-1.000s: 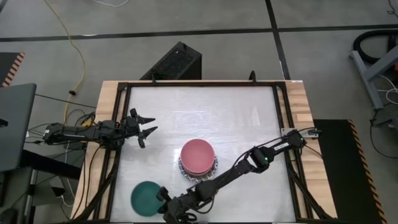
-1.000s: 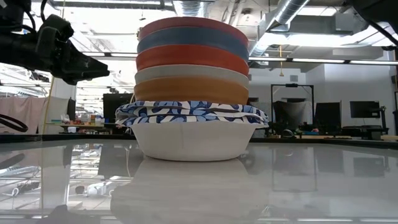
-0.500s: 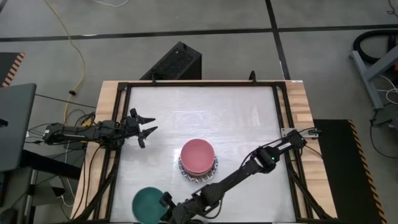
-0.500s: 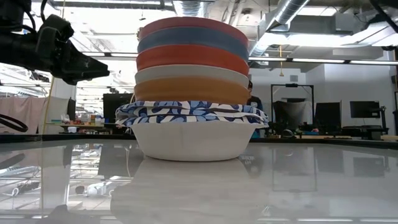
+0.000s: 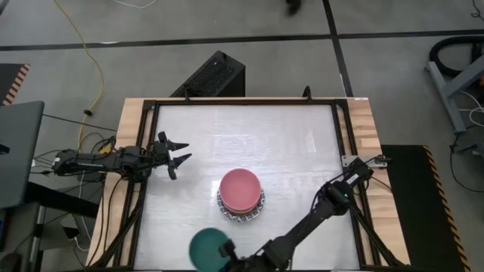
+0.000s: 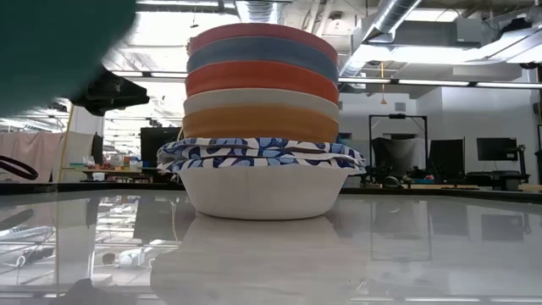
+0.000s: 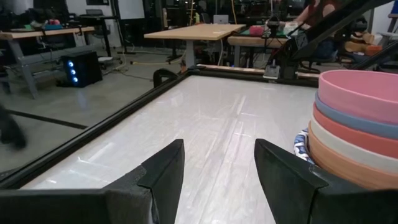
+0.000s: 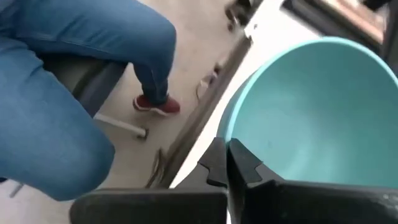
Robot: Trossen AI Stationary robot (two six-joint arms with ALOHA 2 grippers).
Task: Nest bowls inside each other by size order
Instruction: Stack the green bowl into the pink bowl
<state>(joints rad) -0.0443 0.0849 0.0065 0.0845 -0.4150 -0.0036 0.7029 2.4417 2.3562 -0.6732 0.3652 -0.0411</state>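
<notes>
Green bowl [image 5: 207, 248] now nearer the bowl stack [image 5: 241, 194], right claw [image 5: 229, 255] pinching its rim.

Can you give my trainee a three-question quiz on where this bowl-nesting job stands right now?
1. True or false: the right gripper is shut on the rim of the dark green bowl.
2. Which bowl tops the stack in the middle of the table?
A. cream
B. pink
C. orange
3. Fill in: the left gripper hangs ____ near the table's left edge, holding nothing.

Key
1. True; the wrist view shows its fingers pinched on the bowl's rim, near the front edge of the table.
2. B; the pink bowl is on top.
3. open
</notes>
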